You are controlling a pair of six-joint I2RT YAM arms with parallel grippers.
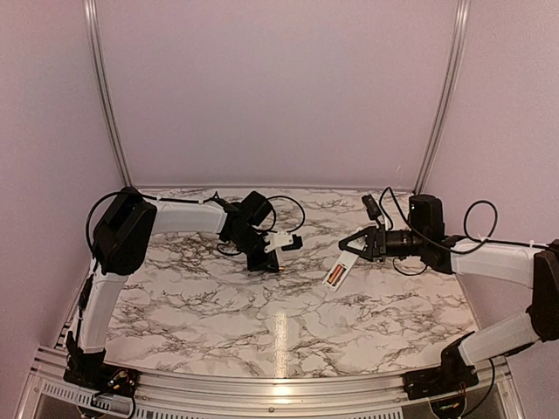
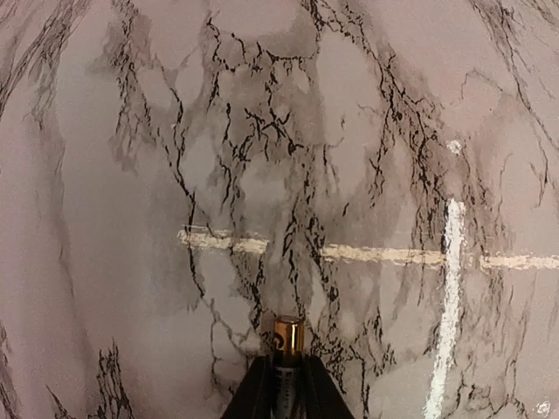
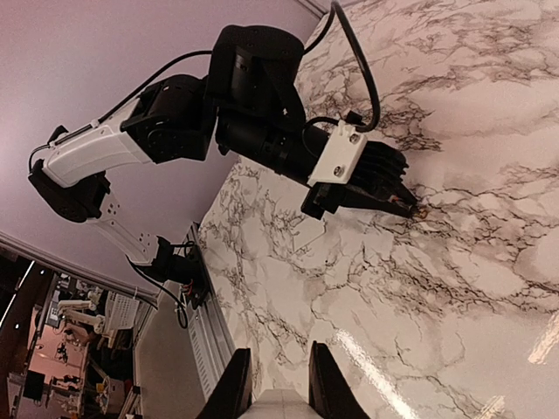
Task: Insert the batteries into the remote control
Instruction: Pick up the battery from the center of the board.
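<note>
Marble-patterned table lies under both arms. Your right gripper is clamped on one end of the white remote control, which slants down toward the table. Its upper face is exposed, likely so the bay stays reachable. A reddish strip shows on that face, perhaps one cell already seated. Left of the remote, well apart from it, your left gripper points down at the marble. Its fingers are closed round a battery, whose brass end pokes out, ready to carry across.
</note>
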